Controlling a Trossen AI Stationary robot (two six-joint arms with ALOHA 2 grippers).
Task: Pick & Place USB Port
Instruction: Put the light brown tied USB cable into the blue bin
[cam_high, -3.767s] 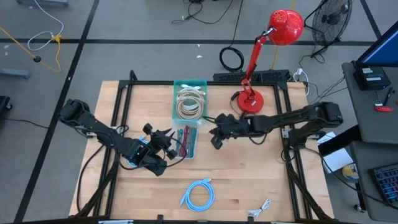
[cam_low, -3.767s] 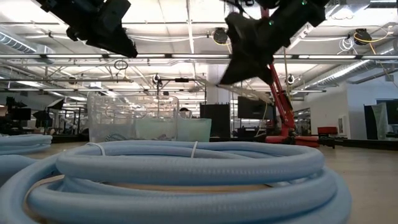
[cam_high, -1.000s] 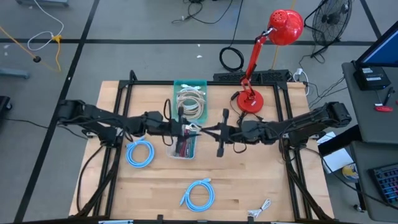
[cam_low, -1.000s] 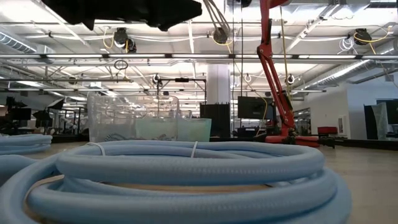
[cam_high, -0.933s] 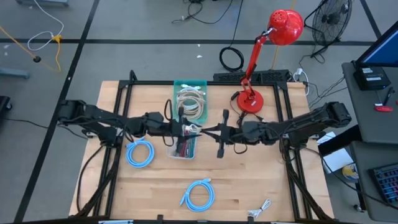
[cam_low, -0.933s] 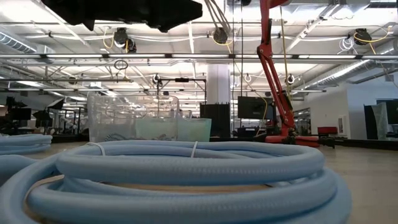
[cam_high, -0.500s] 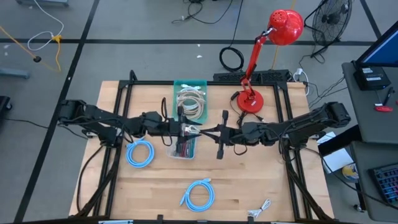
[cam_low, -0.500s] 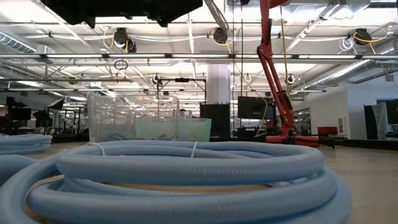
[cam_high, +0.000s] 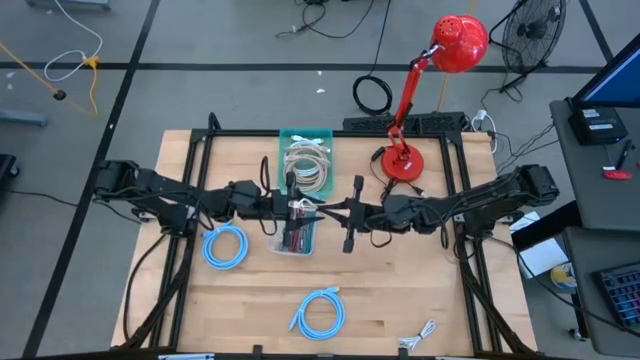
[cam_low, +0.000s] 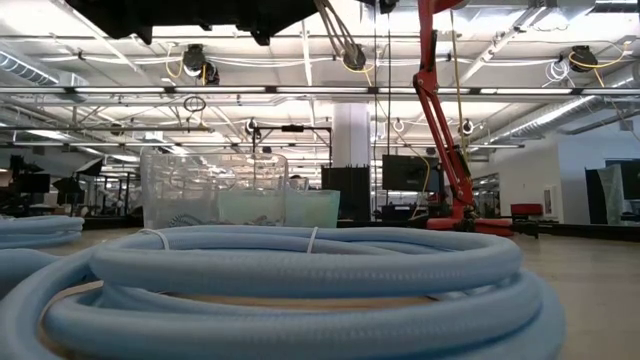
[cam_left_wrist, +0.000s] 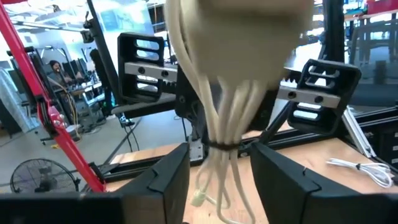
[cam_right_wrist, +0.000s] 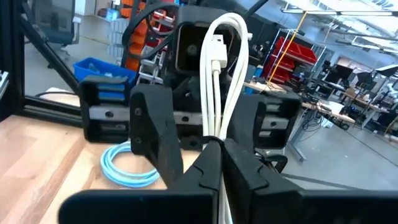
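Looking down, high view: left gripper (cam_high: 297, 207) and right gripper (cam_high: 345, 213) face each other above the wooden table (cam_high: 440, 300), a white USB cable (cam_high: 318, 208) spanning between them beside the clear bin (cam_high: 300, 228)
Bins: teal bin (cam_high: 306, 135) holds coiled white cables and touches the clear bin's far end
Loose cables: blue coil (cam_high: 225, 246) beneath the left arm; second blue coil (cam_high: 319, 311) near the front edge
Lamp: red desk lamp (cam_high: 404, 160) stands at the back, near the right arm
Low view: front blue coil (cam_low: 300, 280) fills the foreground; bins behind it; dark arm parts along the top edge
Left wrist view: white USB cable (cam_left_wrist: 224, 118) bundle hangs between the spread fingers (cam_left_wrist: 165, 177); fingers not pressing it
Right wrist view: fingers (cam_right_wrist: 208, 171) closed on the cable (cam_right_wrist: 217, 74) loop, its plug showing
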